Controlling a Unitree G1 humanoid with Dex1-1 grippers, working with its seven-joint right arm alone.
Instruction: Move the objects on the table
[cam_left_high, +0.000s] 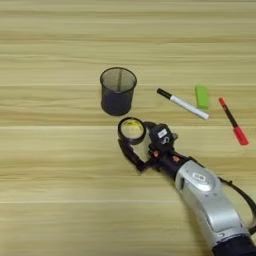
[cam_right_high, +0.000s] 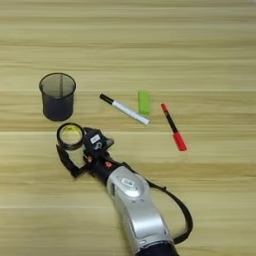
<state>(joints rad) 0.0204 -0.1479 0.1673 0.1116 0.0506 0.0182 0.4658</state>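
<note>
The right arm (cam_left_high: 212, 200) reaches in from the lower right, its silver forearm slanting up and to the left across the tabletop (cam_left_high: 60, 190). At its end the tool (cam_left_high: 134, 139) sits at the tape roll (cam_left_high: 131, 130), a black ring with a yellow core lying flat on the wood. One black finger (cam_left_high: 129, 154) curves around the roll's lower left side, and the other lies at the roll's right side by the tool's black body, so the roll sits between the two. The fingers are spread about as wide as the roll; whether they actually press on it or only bracket it cannot be told from these views.

The black wire-mesh pen cup (cam_left_high: 118, 91) stands upright just above and slightly left of the roll, near it but apart, its open mouth facing up. To the right of the cup, the white marker (cam_left_high: 183, 104) lies diagonally, its black cap at the upper left end and its white body running down to the right. Just beside its lower end, the lime-green block (cam_left_high: 201, 96) lies flat with its long side running up and down the view. Further right, the red marker (cam_right_high: 173, 126) lies diagonally as well, thin end up and left, thick red end down and right. A black cable (cam_right_high: 180, 210) loops off the forearm's right side.
</note>
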